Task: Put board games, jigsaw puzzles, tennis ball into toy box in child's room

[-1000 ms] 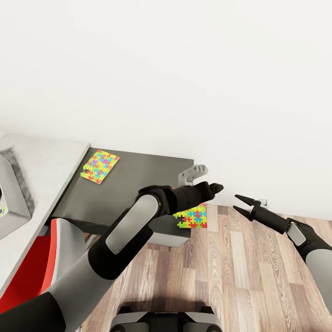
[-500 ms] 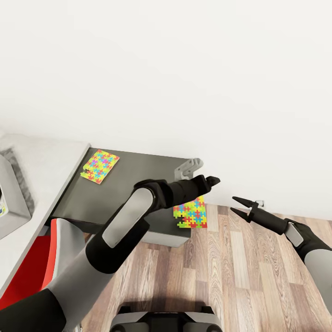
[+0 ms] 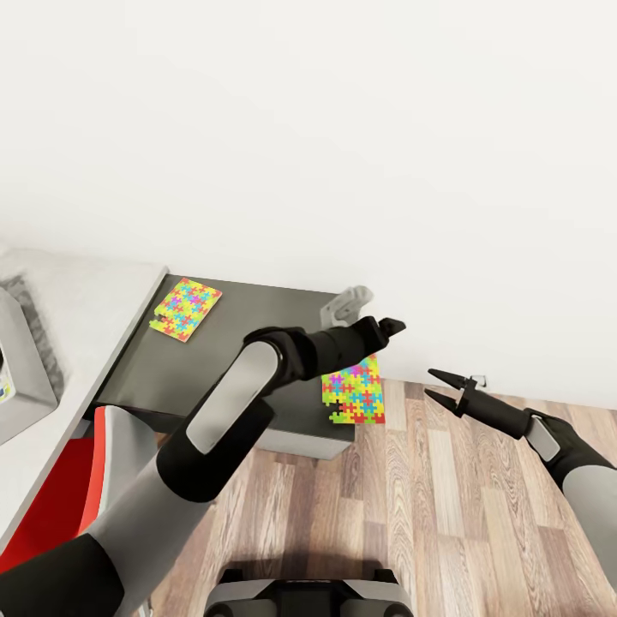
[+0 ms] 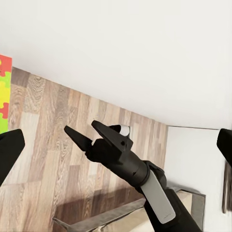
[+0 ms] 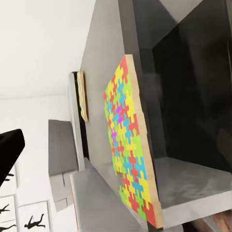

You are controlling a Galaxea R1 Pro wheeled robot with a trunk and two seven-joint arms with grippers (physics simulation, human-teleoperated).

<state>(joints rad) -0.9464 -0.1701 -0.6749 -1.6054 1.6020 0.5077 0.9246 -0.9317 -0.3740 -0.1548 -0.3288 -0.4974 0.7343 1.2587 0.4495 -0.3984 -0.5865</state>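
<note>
- One jigsaw puzzle (image 3: 354, 391) is seen lying flat on the low dark desk (image 3: 257, 343) at its right end; another (image 3: 186, 308) lies flat on top.
- The right gripper (image 3: 444, 386) is spread open and empty, near the puzzle at the desk's right end.
- The left gripper (image 3: 390, 326): its fingers are spread open.
- The box's free edge should be straddled squarely before any closing.

One jigsaw puzzle (image 3: 186, 308) lies flat on the low dark grey worktop (image 3: 257, 343), near its edge beside the pale worktop (image 3: 77, 317). A second jigsaw puzzle (image 3: 353, 392) lies flat on the dark worktop, at its right end. The left hand (image 3: 387, 327) reaches out above that second puzzle, its fingers spread wide apart. The right hand (image 3: 437, 386) hovers over the floor with fingers spread, close to the puzzle. A red chair (image 3: 60, 480) sits below the pale worktop.
</note>
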